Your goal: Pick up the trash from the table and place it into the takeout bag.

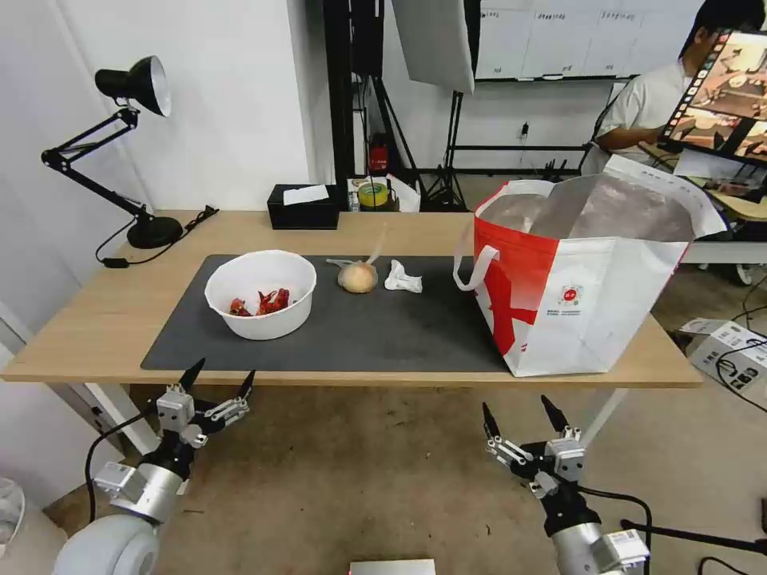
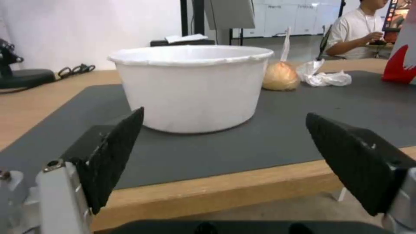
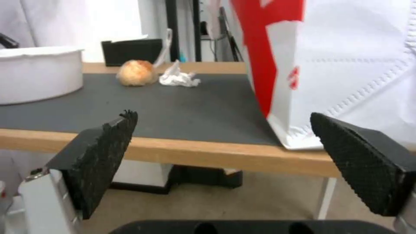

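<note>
Light wood forms the table [image 1: 96,319], on which a dark grey mat [image 1: 399,327] has been laid, seemingly to mark out the working area. At the far left edge a black desk lamp [image 1: 136,88] is stood clear of the mat. Below the near edge, the left gripper [image 1: 217,379] is held with its ridged black fingers [image 2: 112,156] spread wide and nothing between them, lined up with the white round bowl [image 1: 261,303], which is judged to be the first thing to be lifted. Red shell scraps [image 1: 272,302] are seen inside its smooth, thin-rimmed wall. Just beside it on the mat lie the bun [image 1: 357,277], round and tan in a clear bag, and the crumpled tissue [image 1: 402,279], close together but apart. Behind them a black tissue box [image 1: 304,206] is set. On the right, the red-and-white bag [image 1: 583,311] is stood upright with its foil-lined mouth open, ready for loading. The right gripper [image 1: 521,417] is held empty and parted below the bag.
</note>
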